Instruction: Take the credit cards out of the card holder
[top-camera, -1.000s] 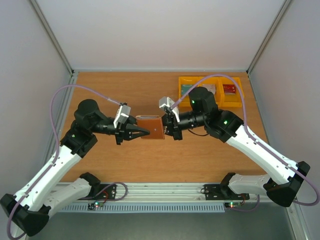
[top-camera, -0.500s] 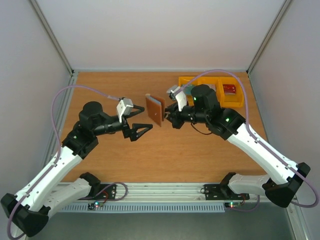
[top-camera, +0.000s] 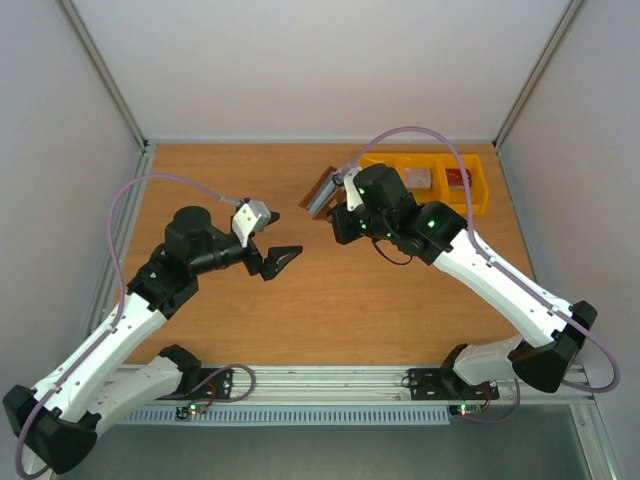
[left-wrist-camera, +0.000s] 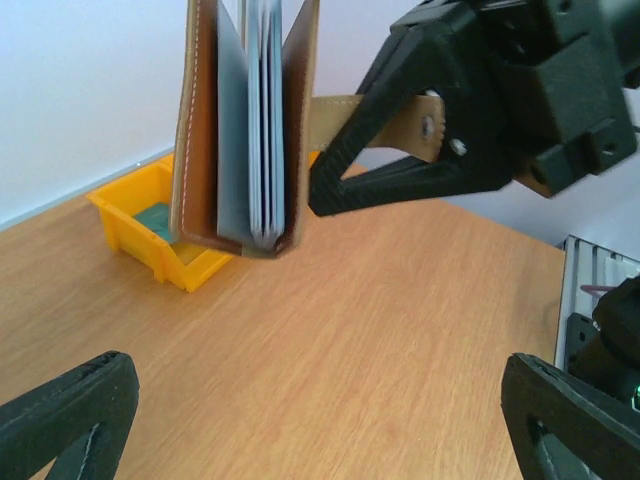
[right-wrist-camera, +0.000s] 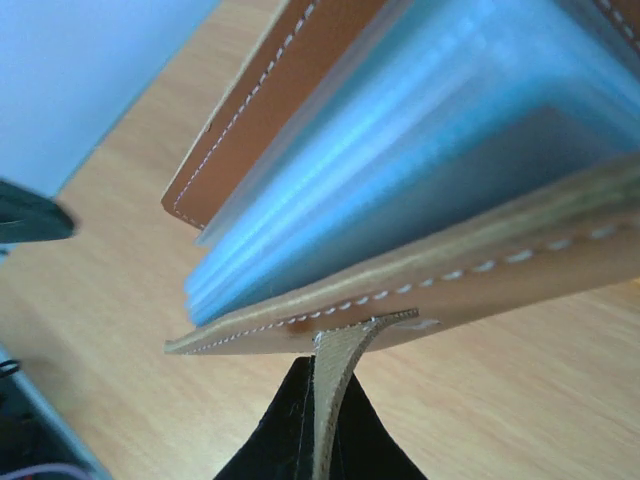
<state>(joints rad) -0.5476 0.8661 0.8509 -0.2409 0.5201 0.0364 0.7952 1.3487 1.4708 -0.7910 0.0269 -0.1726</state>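
The brown leather card holder (top-camera: 320, 190) hangs above the table, slightly open, with blue-grey pockets (right-wrist-camera: 380, 190) showing between its covers. My right gripper (top-camera: 337, 205) is shut on its little snap tab (right-wrist-camera: 335, 400), and nothing else supports the card holder (left-wrist-camera: 240, 130). My left gripper (top-camera: 283, 235) stands wide open and empty, to the left of the holder and apart from it. A red credit card (top-camera: 458, 178) and a whitish-grey one (top-camera: 416, 178) lie in the yellow bins. Whether any cards sit in the pockets is not visible.
Yellow plastic bins (top-camera: 470, 200) stand at the back right of the wooden table, just behind the right arm. One bin (left-wrist-camera: 125, 225) holds a teal card (left-wrist-camera: 155, 215). White walls close in the back and both sides.
The left gripper let go of the holder, opened wide and drew back left. The right gripper lowered the holder by its tab, turned it and carried it toward the back.
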